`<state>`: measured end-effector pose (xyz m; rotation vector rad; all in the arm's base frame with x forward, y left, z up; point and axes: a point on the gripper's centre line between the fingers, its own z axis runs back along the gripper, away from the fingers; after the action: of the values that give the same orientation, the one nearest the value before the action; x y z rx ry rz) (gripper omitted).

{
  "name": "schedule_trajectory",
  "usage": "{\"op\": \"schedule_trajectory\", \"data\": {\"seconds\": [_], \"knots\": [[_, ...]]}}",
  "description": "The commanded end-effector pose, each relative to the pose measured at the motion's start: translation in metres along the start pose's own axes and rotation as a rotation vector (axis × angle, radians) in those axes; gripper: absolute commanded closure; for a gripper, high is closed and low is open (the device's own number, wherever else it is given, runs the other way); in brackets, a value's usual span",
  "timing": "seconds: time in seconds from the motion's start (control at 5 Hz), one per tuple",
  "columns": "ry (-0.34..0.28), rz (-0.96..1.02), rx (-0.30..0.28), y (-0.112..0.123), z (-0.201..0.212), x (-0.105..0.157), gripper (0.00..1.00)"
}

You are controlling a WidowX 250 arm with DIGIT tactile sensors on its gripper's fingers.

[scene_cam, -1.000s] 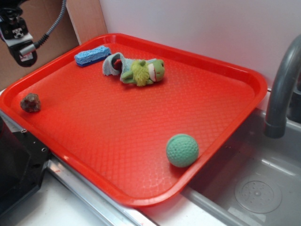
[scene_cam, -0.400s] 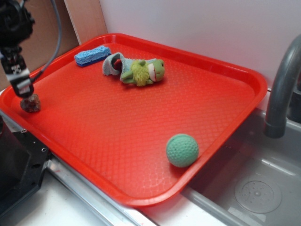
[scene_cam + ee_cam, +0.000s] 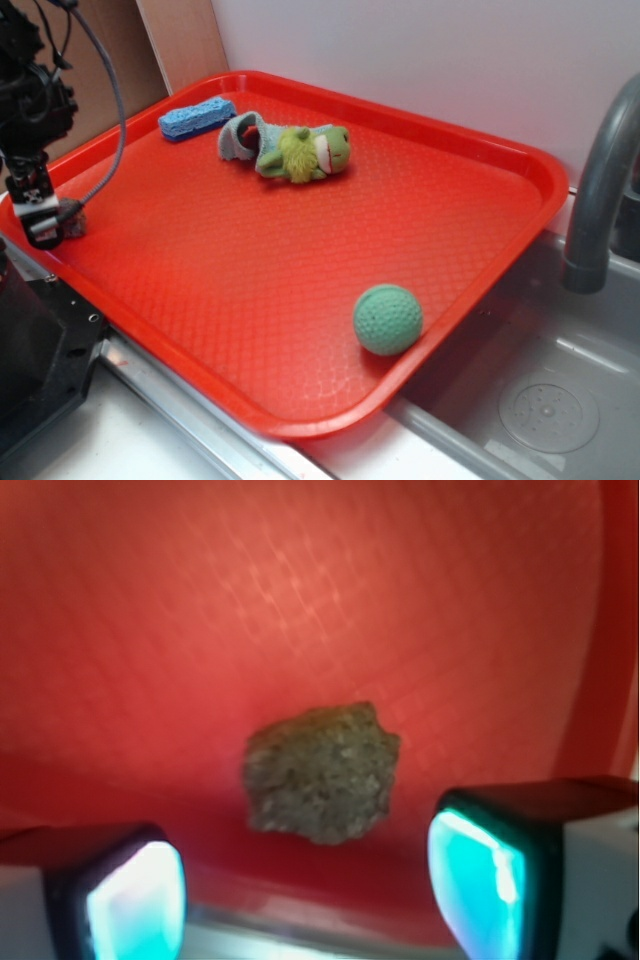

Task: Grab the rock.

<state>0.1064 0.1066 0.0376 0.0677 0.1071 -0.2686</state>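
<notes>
Red textured plastic fills the wrist view: the tray (image 3: 300, 250) sits beside a steel sink (image 3: 530, 390), against a white wall. Spread wide, the fingers (image 3: 135, 900) show at 7 and 5 o'clock in the wrist view, and the rock (image 3: 322, 772) lies on the tray floor between and just beyond them, apparently untouched. In the exterior view the gripper (image 3: 42, 222) stands at the tray's 9 o'clock edge, hiding most of the rock.

To grip well, I judge the fingers should go lower until the tips straddle the lump's widest part, then close slowly; the rough, uneven faces could let it twist or pop out. The raised rim is near, so a finger might catch on it.

Further out lie a blue sponge (image 3: 196, 118) at 11 o'clock, a green plush frog (image 3: 295, 150) at 12, and a dimpled green ball (image 3: 387, 319) at 5.
</notes>
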Motion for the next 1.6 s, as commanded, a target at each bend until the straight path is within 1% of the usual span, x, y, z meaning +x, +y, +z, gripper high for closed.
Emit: {"op": "schedule_trajectory", "data": {"seconds": [0.0,0.2,0.4,0.6,0.8,1.0,1.2,1.4], "knots": [[0.060,-0.008,-0.011,0.007,-0.020,0.004,0.00],[0.073,0.012,-0.013,0.011,-0.030,0.011,0.00],[0.055,0.021,-0.009,0.012,-0.028,0.016,0.00],[0.053,0.047,-0.005,0.006,-0.028,0.004,1.00],[0.028,0.067,-0.007,0.008,-0.012,0.006,1.00],[-0.020,0.132,0.047,-0.004,0.040,0.014,1.00],[0.019,0.184,0.071,-0.013,0.093,0.043,1.00],[-0.040,0.372,0.099,-0.019,0.149,0.070,1.00]]}}
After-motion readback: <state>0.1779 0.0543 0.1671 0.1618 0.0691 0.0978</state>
